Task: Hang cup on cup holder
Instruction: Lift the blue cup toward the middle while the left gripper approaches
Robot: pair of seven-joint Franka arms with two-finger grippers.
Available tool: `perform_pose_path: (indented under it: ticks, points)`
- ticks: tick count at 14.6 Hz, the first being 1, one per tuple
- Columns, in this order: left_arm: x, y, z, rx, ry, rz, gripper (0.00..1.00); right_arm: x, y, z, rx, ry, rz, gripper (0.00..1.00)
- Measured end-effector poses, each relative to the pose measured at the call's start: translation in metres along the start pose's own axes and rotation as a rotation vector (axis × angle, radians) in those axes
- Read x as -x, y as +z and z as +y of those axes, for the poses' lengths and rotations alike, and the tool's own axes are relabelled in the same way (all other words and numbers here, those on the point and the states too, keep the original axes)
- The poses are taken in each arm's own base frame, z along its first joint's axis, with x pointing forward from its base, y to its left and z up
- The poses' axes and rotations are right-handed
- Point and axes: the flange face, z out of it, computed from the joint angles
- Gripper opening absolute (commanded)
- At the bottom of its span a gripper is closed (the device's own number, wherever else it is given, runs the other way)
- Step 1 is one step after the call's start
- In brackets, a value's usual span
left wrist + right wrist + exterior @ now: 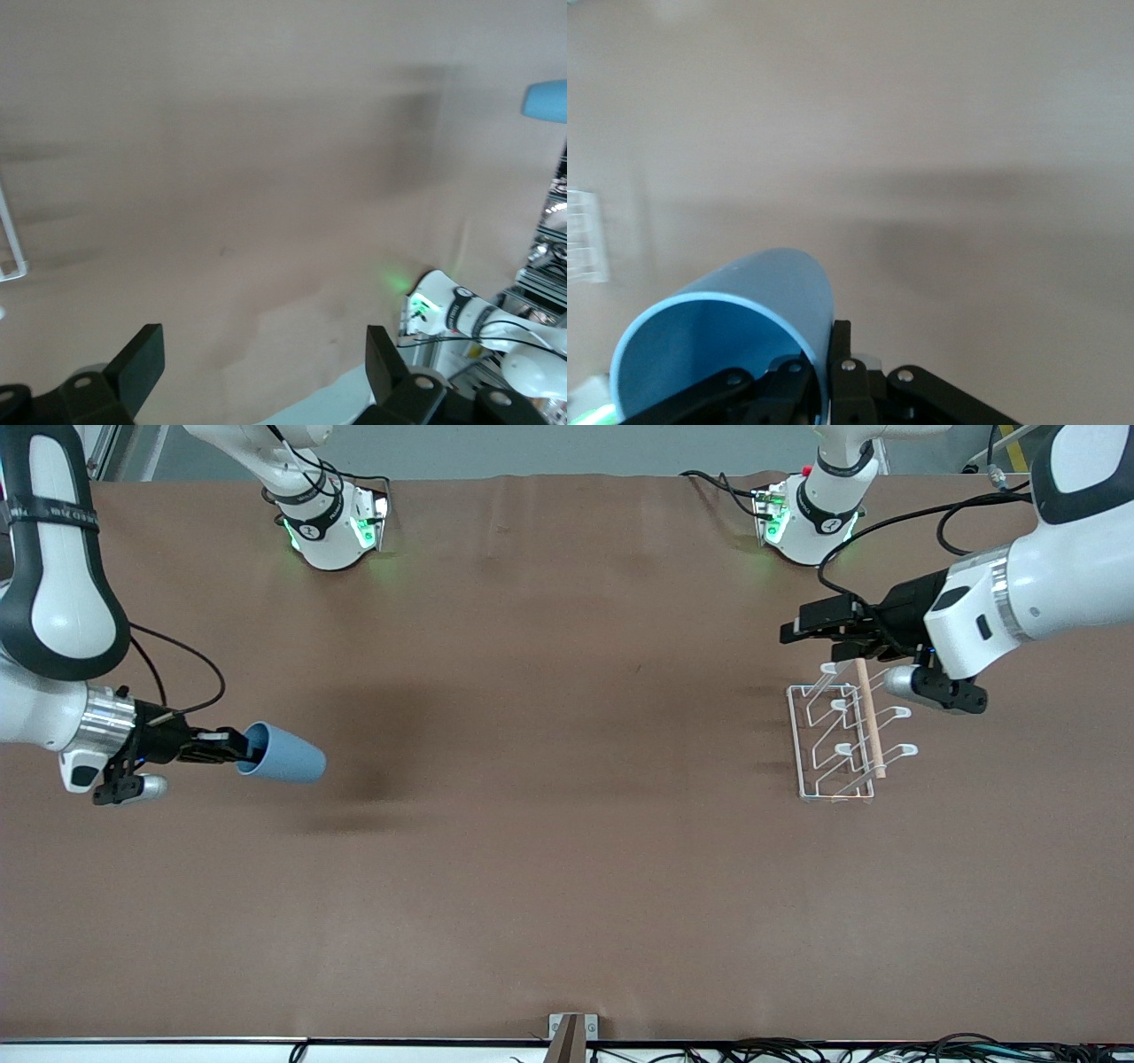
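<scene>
At the middle left of the front view the right gripper (232, 748) pinches the rim of the cup (283, 755), one finger inside the mouth and one outside, as the right wrist view shows. The cup (731, 336) is carried on its side in the air over the table (549, 850) at the right arm's end, mouth toward the gripper, closed bottom pointing toward the frame's centre. It looks like a light, thin-walled plastic tumbler with a smooth matte skin and no handle, so I judge the rim pinch the sensible hold; the wall may flex a little, and the taper could let it slip if squeezed on the body. It should not break easily.

At the middle right of the front view stands the cup holder (837, 735), a thin wire frame that I expect is light enough to shift or tip if pushed. The left gripper (802, 627) hangs well above its upper end, fingers (142, 359) spread wide with nothing between them, per the left wrist view.

Hard to make out: the holder's prongs overlap in the front view, and only a corner of the holder (11, 257) enters the left wrist view
</scene>
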Motion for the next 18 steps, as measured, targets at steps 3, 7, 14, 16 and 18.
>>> perform_pose_path:
  ticks: [3,7,14,16,18]
  points:
    - [0.005,-0.001,0.039,0.011,0.079,0.008,1.0,0.004,0.024,-0.056,-0.169,-0.016,-0.031,0.0]
    - [0.02,0.022,0.117,0.022,0.228,0.049,1.0,0.011,0.059,-0.128,-0.333,-0.049,-0.062,0.0]
    - [0.02,0.077,0.188,0.059,0.647,0.119,1.0,0.041,0.112,-0.232,-0.553,-0.08,-0.143,0.01]
    - [0.018,0.086,0.199,0.061,0.742,0.152,1.0,0.052,0.126,-0.257,-0.569,-0.105,-0.174,0.01]
    - [0.019,0.096,0.21,0.06,0.828,0.171,1.0,0.06,0.131,-0.276,-0.576,-0.127,-0.194,0.01]
